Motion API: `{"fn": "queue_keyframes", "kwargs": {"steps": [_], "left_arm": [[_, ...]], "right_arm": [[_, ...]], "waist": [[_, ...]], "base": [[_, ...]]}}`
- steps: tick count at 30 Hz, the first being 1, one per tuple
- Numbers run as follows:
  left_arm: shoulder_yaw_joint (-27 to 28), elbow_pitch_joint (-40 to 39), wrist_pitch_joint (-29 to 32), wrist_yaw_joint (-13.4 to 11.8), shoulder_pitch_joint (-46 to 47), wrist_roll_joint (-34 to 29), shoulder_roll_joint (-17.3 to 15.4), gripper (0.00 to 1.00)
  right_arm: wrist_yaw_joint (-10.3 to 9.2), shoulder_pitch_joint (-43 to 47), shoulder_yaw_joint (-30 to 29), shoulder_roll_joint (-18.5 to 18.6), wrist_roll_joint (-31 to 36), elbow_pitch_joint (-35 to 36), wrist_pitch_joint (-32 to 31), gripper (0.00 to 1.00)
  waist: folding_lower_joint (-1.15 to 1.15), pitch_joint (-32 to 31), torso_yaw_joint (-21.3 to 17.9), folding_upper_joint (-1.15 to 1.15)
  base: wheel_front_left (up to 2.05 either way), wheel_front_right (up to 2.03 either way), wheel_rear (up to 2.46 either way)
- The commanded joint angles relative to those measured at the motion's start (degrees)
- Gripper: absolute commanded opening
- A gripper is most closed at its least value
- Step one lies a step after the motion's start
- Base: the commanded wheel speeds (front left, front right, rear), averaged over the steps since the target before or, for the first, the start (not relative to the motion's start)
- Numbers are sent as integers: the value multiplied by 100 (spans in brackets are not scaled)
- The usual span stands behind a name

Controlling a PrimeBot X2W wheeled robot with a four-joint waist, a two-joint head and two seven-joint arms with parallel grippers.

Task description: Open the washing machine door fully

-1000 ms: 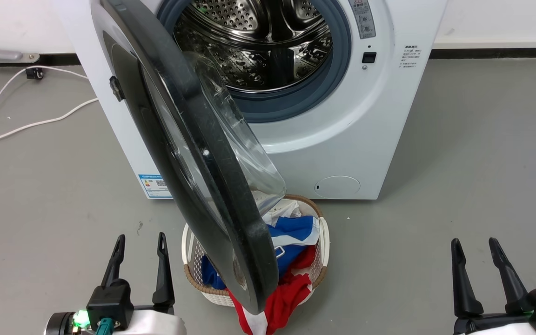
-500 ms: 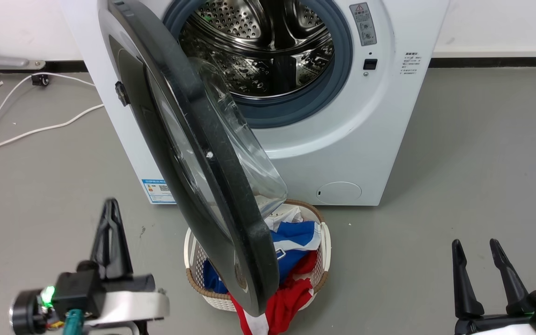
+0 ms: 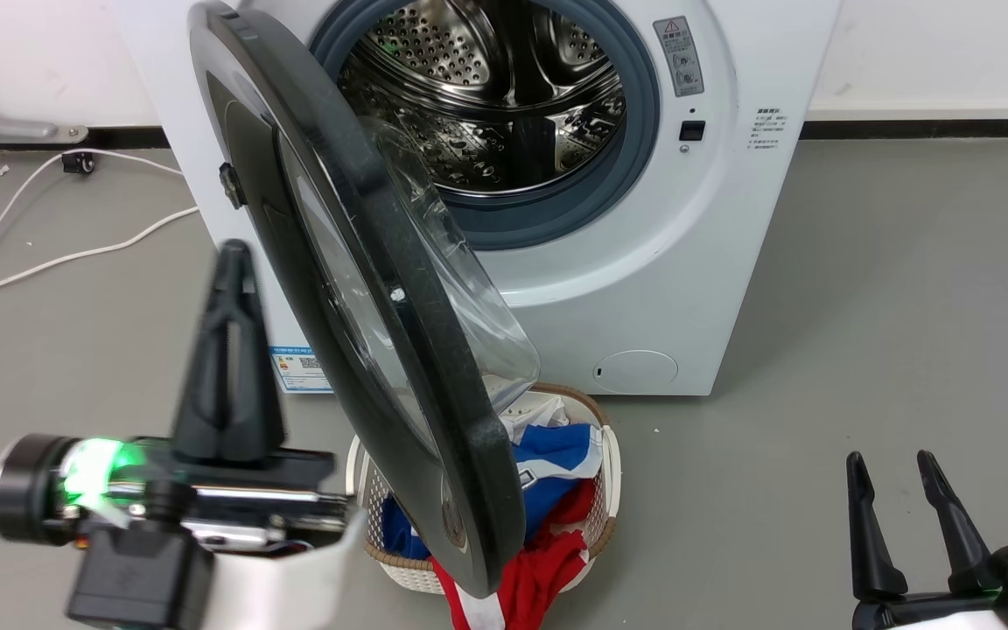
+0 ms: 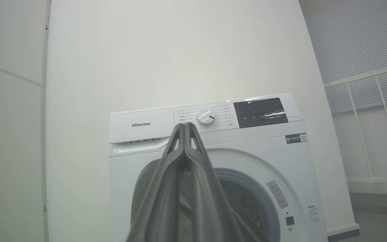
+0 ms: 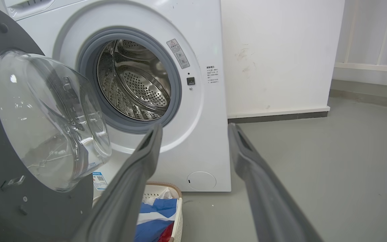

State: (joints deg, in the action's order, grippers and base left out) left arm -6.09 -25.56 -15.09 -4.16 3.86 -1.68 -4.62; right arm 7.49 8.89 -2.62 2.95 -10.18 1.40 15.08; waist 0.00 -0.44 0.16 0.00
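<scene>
washing machine door (image 3: 421, 350) partly open | left end effector (image 3: 234, 255) pinched closed, empty | right end effector (image 3: 889, 459) spread apart, empty

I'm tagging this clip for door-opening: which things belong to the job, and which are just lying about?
Job: washing machine door, washing machine, left pincer.
Lying about: laundry basket, clothes in it, white cable on the floor, idle right pincer.
</scene>
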Motion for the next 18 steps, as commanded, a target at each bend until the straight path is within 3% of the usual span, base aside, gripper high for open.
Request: {"fn": "queue_keyframes", "kwargs": {"steps": [1, 18], "left_arm": [[-247, -96, -11, 108, 89, -53, 3, 0], [-2122, 372, -8, 764, 130, 32, 80, 0]], "right_arm": [[0, 65, 14, -14, -27, -11, 12, 100], [0, 47, 75, -14, 5, -36, 12, 100]], "waist": [[0, -16, -3, 0], [0, -20, 7, 0]], "base": [[0, 0, 0], [0, 0, 0]]}}
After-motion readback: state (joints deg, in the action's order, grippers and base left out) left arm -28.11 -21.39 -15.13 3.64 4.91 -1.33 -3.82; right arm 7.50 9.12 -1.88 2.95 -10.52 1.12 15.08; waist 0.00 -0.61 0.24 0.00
